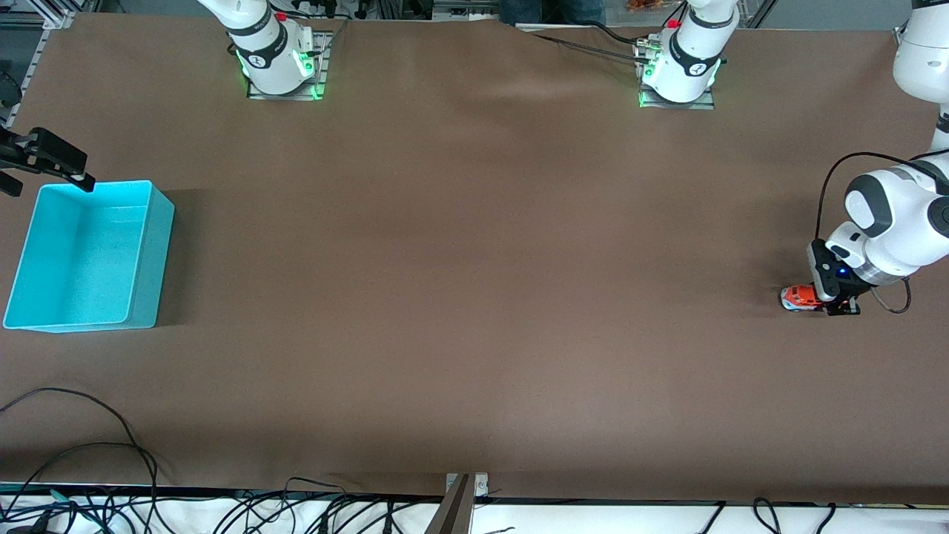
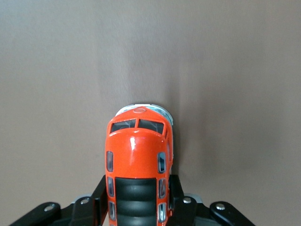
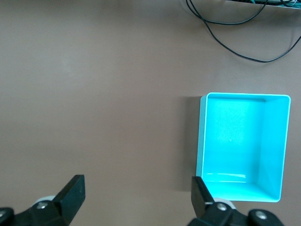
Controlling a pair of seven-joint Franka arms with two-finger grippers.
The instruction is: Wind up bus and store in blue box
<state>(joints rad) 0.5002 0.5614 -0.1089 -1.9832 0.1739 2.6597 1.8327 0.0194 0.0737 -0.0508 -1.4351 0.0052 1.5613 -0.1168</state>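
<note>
Orange-red toy bus [image 1: 799,297] with dark roof window and silver-white lower body sits on the brown surface [image 1: 474,282] at the left arm's end, wheels down. Left wrist view: its windscreen end points away from the camera, and the left claw [image 2: 136,202] clamps it at the rear half, one black finger [image 2: 99,197] against each flank. Left arm comes in from the edge of the front view, forearm bent downward, wrist roughly level above the surface, claw [image 1: 836,302] low at the bus.

Cyan rectangular plastic box [image 1: 85,256] stands open-topped at the right arm's end of the surface, well apart from the bus; nothing visible inside. Long walls run roughly nearer-to-farther from the front camera.

Right claw [image 1: 30,159] hangs above the box's farther corner, at the surface's edge. Right wrist view: its two black fingers [image 3: 70,195] are spread wide with nothing between them, box [image 3: 244,146] below and off to one side. Right arm waits.

Black cables [image 1: 81,445] trail along the surface edge nearest the front camera.
</note>
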